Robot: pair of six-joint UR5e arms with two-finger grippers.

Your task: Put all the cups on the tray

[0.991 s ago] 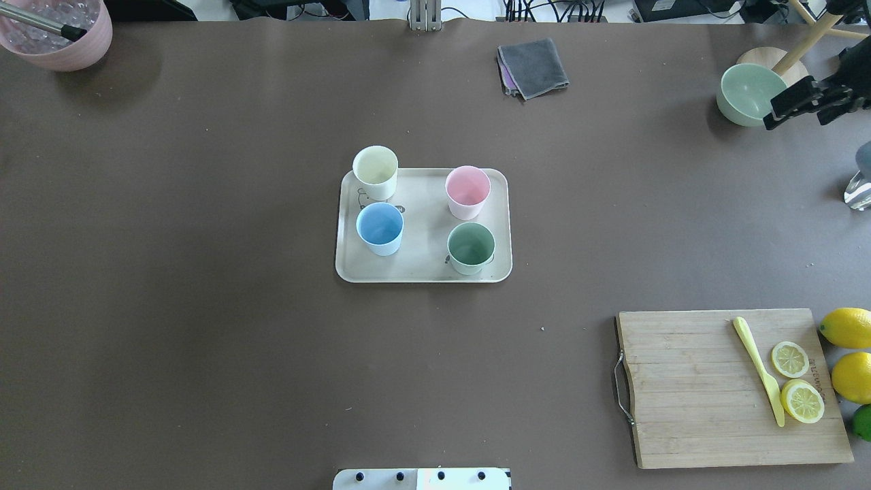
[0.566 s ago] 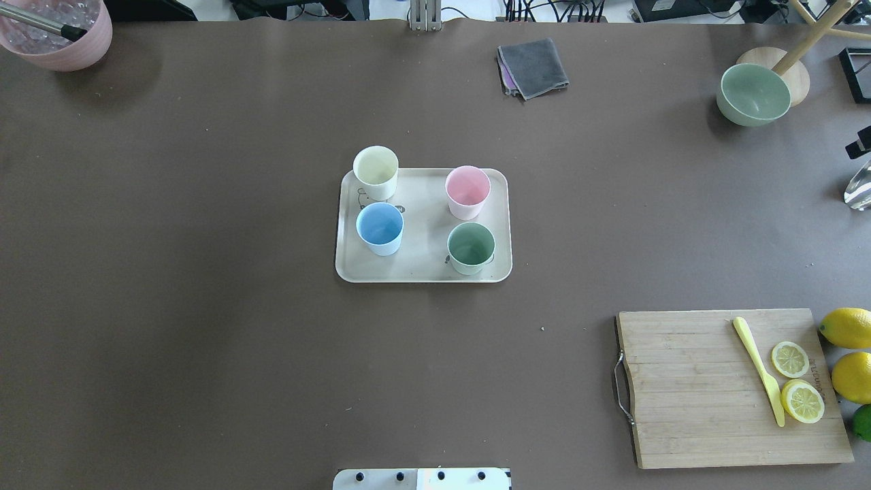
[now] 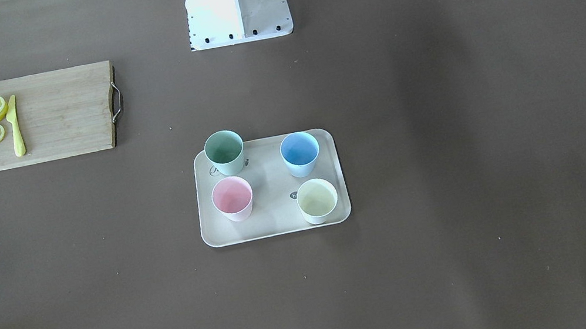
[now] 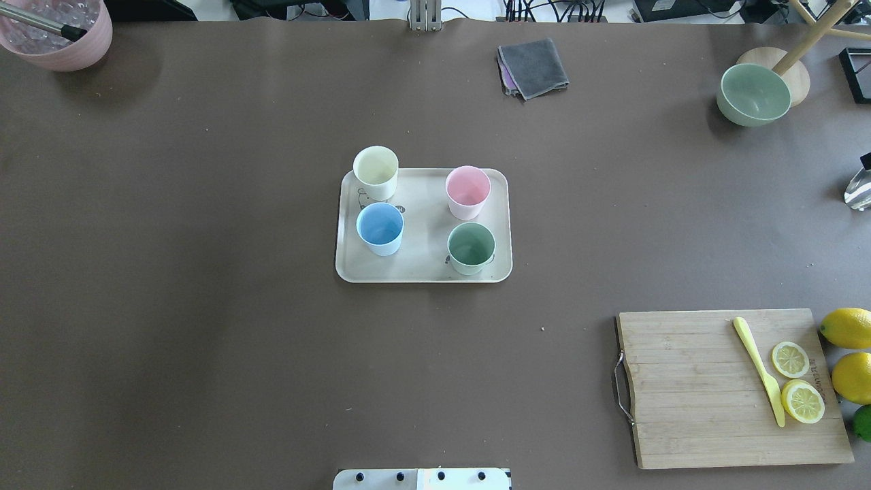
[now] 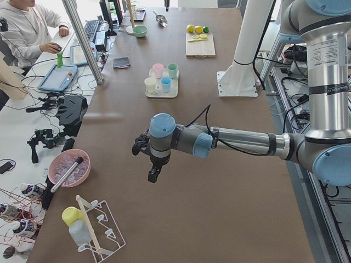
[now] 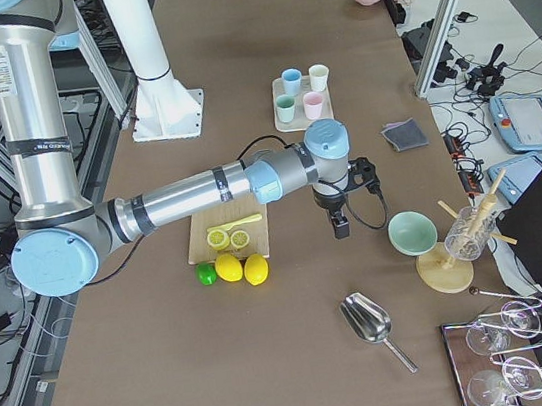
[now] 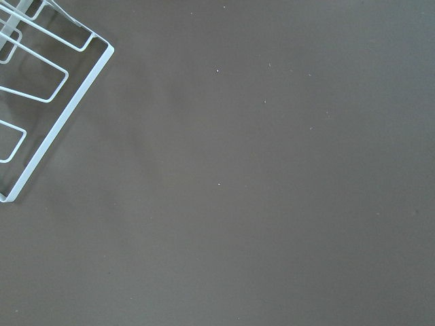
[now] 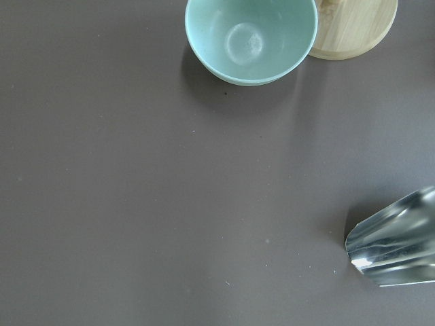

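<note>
Tray (image 4: 422, 224), ctr of overhead view, w/ green cup (image 4: 471, 248), blue cup (image 4: 380, 228), pink cup (image 4: 467, 192), cream cup (image 4: 375, 173) all on it (task looks done). Left gripper (image 5: 154, 175), right gripper (image 6: 339, 226) well clear; jaws: can't tell. Risk: cream cup hugs upper-left corner rim, bump could tip it.

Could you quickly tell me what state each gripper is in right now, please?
Left gripper: empty; whether open or closed cannot be told; it shows only in a side view.
Right gripper: empty; whether open or closed cannot be told; it shows only in a side view.
</note>
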